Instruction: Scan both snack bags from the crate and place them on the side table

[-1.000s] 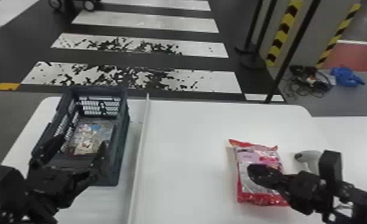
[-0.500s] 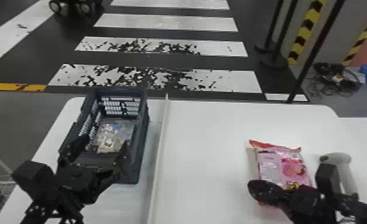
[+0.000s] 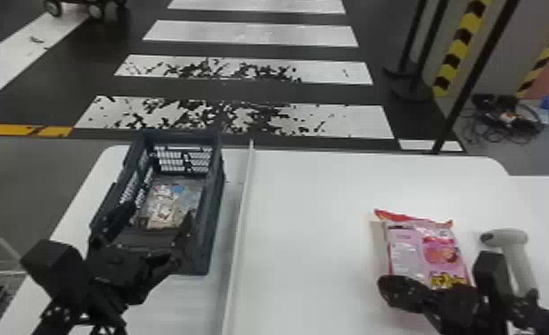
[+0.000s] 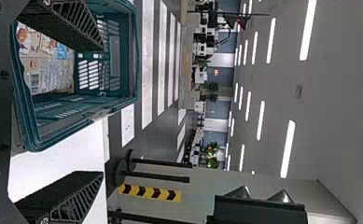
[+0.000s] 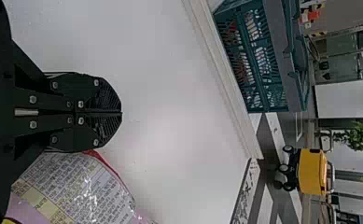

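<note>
Operator Note: Left Jaws Spread at Crate, Right Jaws Closed by Pink Bag

Left: my left gripper [image 3: 158, 213] is at the plastic crate's [image 3: 215, 209] near end, jaws apart, presumably ready for the packaged goods [image 4: 51, 72] lying inside.

Centre: a white divider strip [image 3: 239, 222] separates the crate from the right-hand work area, probably to keep stock apart.

Right: the pink snack bag [image 3: 425, 254] lies flat on the white table [image 3: 313, 249]. My right gripper [image 5: 117, 112] is beside it, jaws together and empty, a shape suited to nudging. The handheld scanner [image 3: 507, 238] lies beyond, handle toward me, presumably for easy pickup.

Change: the head view has swung left; the right gripper has backed off the bag's middle.
</note>
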`<action>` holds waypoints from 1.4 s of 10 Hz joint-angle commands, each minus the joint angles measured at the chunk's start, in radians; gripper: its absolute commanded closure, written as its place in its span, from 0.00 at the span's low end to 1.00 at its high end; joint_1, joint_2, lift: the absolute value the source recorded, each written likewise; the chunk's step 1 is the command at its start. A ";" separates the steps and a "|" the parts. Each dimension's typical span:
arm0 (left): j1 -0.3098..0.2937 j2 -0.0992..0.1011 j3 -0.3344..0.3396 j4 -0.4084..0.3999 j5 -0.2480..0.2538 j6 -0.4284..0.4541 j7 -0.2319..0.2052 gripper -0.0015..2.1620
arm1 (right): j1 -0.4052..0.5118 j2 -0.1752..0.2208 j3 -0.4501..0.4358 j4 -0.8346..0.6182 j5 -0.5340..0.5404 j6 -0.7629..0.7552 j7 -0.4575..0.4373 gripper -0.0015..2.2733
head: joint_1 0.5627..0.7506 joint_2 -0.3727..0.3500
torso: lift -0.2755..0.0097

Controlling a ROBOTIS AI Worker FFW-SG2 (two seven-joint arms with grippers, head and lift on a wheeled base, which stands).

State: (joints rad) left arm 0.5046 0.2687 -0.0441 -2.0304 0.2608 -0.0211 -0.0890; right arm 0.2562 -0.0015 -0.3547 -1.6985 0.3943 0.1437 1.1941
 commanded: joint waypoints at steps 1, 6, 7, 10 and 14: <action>-0.001 0.000 0.000 0.001 0.000 -0.001 0.000 0.02 | 0.000 0.002 -0.013 0.003 0.001 -0.009 0.001 0.97 | 0.70 0.48 | 0.62; -0.001 0.000 -0.002 0.001 0.000 -0.001 0.000 0.02 | -0.005 0.002 -0.040 0.036 0.024 -0.040 0.002 0.97 | 0.70 0.46 | 0.62; -0.001 0.000 -0.002 0.001 0.000 -0.001 0.000 0.02 | -0.005 0.002 -0.052 0.036 0.024 -0.040 0.004 0.97 | 0.70 0.46 | 0.62; -0.001 0.000 -0.003 0.001 0.000 -0.001 -0.002 0.02 | -0.005 0.002 -0.070 0.037 0.026 -0.049 0.008 0.97 | 0.70 0.42 | 0.62; 0.002 0.001 -0.003 -0.004 -0.002 0.002 -0.002 0.02 | 0.011 0.002 -0.046 0.017 0.023 -0.046 0.012 0.97 | 0.70 0.42 | 0.62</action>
State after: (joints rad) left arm 0.5049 0.2688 -0.0476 -2.0331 0.2605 -0.0191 -0.0905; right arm 0.2634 -0.0015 -0.4064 -1.6782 0.4183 0.0970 1.2057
